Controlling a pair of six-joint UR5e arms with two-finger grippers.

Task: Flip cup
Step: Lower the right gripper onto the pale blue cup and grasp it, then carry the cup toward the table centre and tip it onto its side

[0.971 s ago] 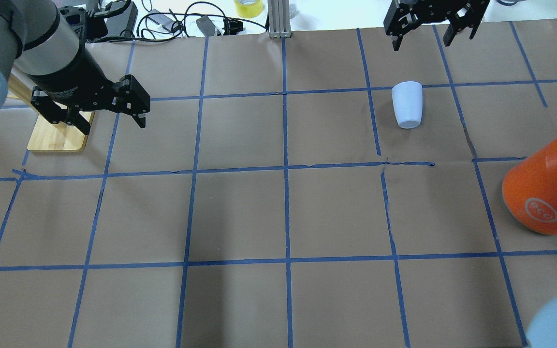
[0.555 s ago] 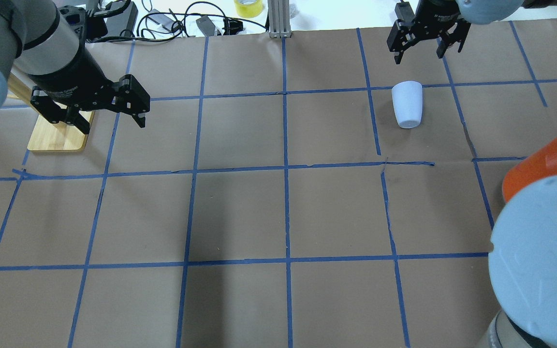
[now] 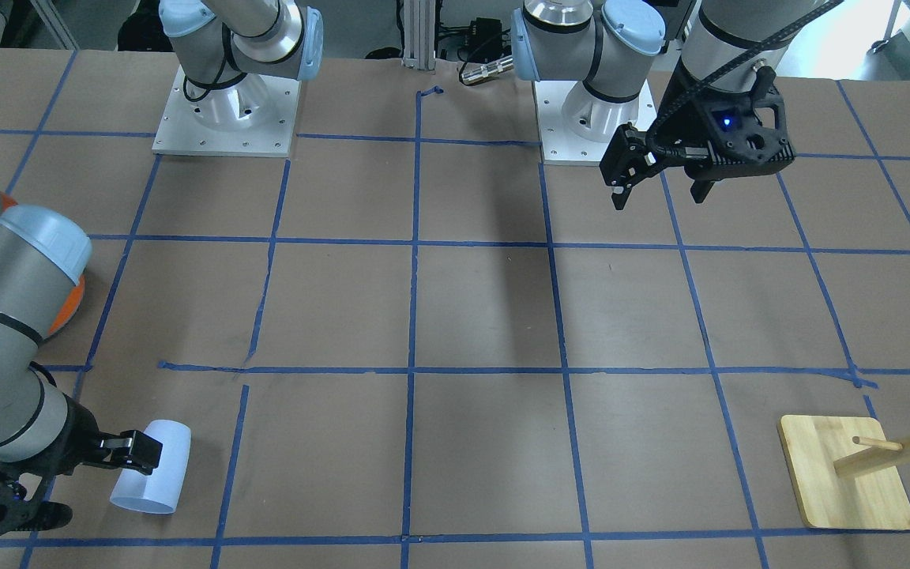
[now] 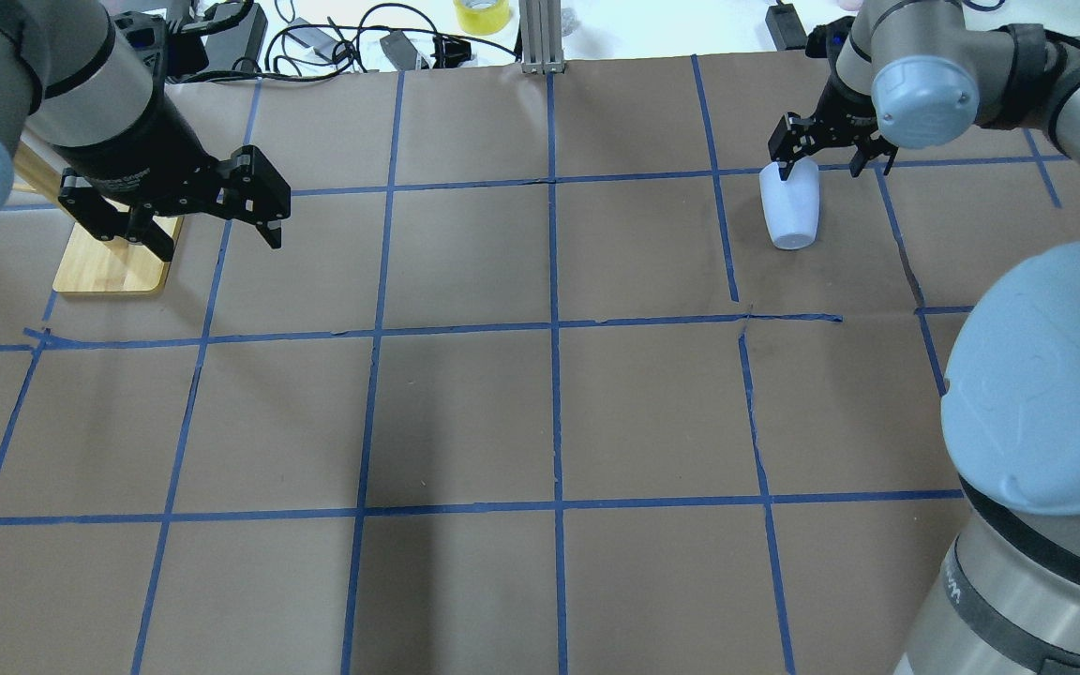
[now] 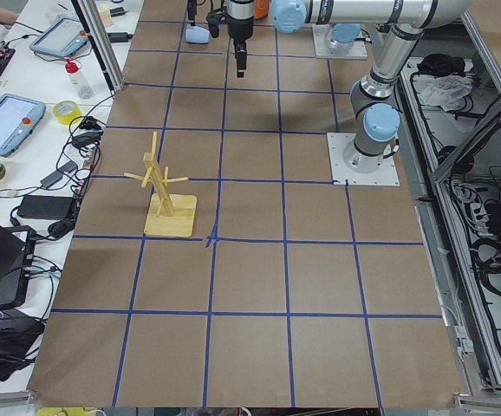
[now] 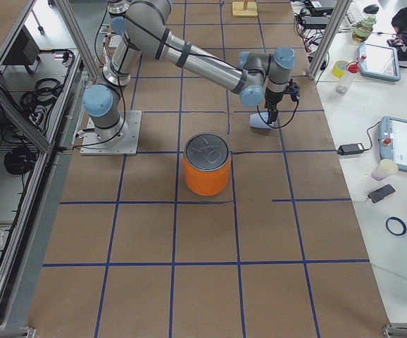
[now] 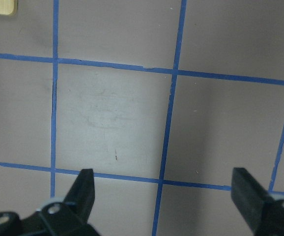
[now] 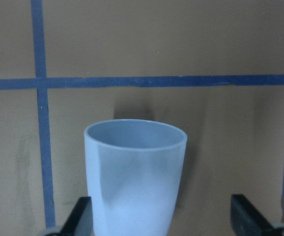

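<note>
Right hand [image 4: 831, 167] hangs fingers-down over the small, pale blue-white, tapered plastic cup [image 4: 791, 216], its two black fingers spread wide and gripping nothing. The cup lies on its side on the brown paper-covered counter [image 4: 465, 412]. Seen from the robot's base it is beyond the big orange cylindrical can with the silver lid [image 6: 207, 176], off toward the robot's left of it. Its long axis runs flat along the counter. The narrow closed base is the end nearer the can, and the wide mouth is the end farther from it.

Only the right wrist view shows the grey-blue inside of the mouth. It also shows the cup between the fingers, close beside one and well apart from the other; whether that finger touches it I cannot tell. The overhead view hides the can behind the right arm's pale blue joint, while the right-side view shows it whole and upright.

Left hand [image 3: 658, 197] is likewise spread and empty, above bare counter well apart from the can. The light wooden peg stand [image 3: 834, 482] is well short of the counter's end farthest from the can.

Count: one cup, one can, one stand, two hands.
</note>
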